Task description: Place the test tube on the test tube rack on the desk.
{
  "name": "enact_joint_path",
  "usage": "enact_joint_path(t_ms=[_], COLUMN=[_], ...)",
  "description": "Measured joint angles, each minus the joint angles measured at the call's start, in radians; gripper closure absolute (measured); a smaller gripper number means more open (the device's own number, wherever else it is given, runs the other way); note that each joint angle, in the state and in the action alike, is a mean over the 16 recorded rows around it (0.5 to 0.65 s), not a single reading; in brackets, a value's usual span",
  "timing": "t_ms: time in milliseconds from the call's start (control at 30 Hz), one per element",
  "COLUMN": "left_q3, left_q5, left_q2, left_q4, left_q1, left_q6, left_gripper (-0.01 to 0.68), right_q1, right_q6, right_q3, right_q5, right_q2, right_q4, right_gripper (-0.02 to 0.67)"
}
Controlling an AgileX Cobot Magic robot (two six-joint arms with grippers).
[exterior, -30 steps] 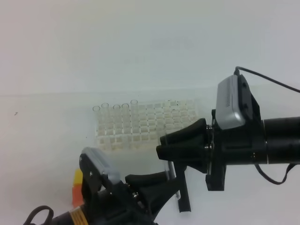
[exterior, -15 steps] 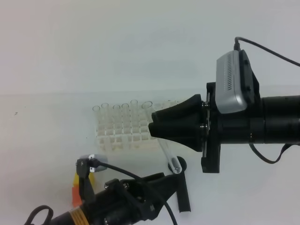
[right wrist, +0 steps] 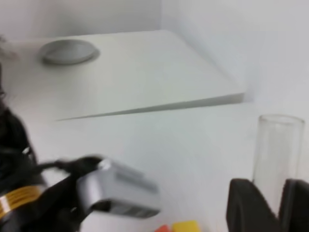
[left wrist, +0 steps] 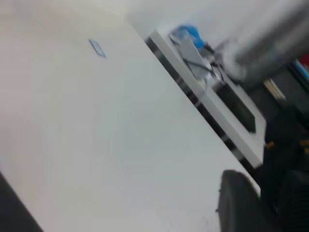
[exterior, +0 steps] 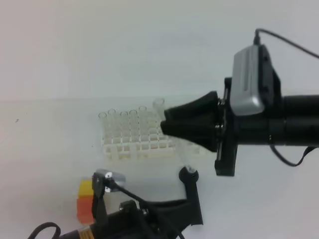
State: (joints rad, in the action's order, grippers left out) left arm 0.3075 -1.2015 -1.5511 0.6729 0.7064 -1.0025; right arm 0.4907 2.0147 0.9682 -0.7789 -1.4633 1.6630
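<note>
One test tube (exterior: 160,106) still slanted in right pincer (exterior: 167,125), clamped on it, above test tube rack (exterior: 134,142) | was tilted beside rack half a second ago | left pincer pulled back low over counter (exterior: 45,129), jaw state unclear | next: lower into hole

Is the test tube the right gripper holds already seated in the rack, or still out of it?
Out. The test tube sits slanted in the right gripper above the rack; its lower end shows past the rack's edge.

No text, label, brand, number or sign in any of these views can be read
</note>
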Motion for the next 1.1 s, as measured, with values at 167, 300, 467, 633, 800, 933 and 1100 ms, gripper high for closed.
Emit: enact_joint_path(t_ms=[167, 300, 467, 633, 800, 933, 1100], left_q3=[0.000, 0.000, 0.000, 0.000, 0.001, 0.014, 0.043], left_q5=[0.000, 0.011, 0.082, 0.226, 0.414, 0.533, 0.651], left_q2=[0.049, 0.134, 0.295, 0.493, 0.694, 0.833, 0.962], left_q4=[0.093, 0.148, 0.195, 0.252, 0.370, 0.540, 0.782], left_q1=[0.000, 0.000, 0.000, 0.000, 0.000, 0.000, 0.000], left_q6=[-0.021, -0.049, -0.114, -0.211, -0.372, -0.558, -0.802], left_gripper=[0.576, 0.641, 0.669, 0.673, 0.673, 0.674, 0.674], right_q1=[-0.001, -0.001, -0.002, -0.002, -0.002, -0.002, -0.002], right_q6=[-0.002, -0.023, -0.065, -0.109, -0.134, -0.140, -0.142], right_q3=[0.009, 0.015, 0.017, 0.007, -0.031, -0.079, -0.149], right_q5=[0.061, 0.102, 0.130, 0.134, 0.135, 0.137, 0.141], right_q2=[0.078, 0.158, 0.249, 0.311, 0.353, 0.384, 0.420], right_q4=[-0.034, -0.076, -0.143, -0.194, -0.218, -0.225, -0.224], right_gripper=[0.523, 0.524, 0.524, 0.524, 0.524, 0.524, 0.524])
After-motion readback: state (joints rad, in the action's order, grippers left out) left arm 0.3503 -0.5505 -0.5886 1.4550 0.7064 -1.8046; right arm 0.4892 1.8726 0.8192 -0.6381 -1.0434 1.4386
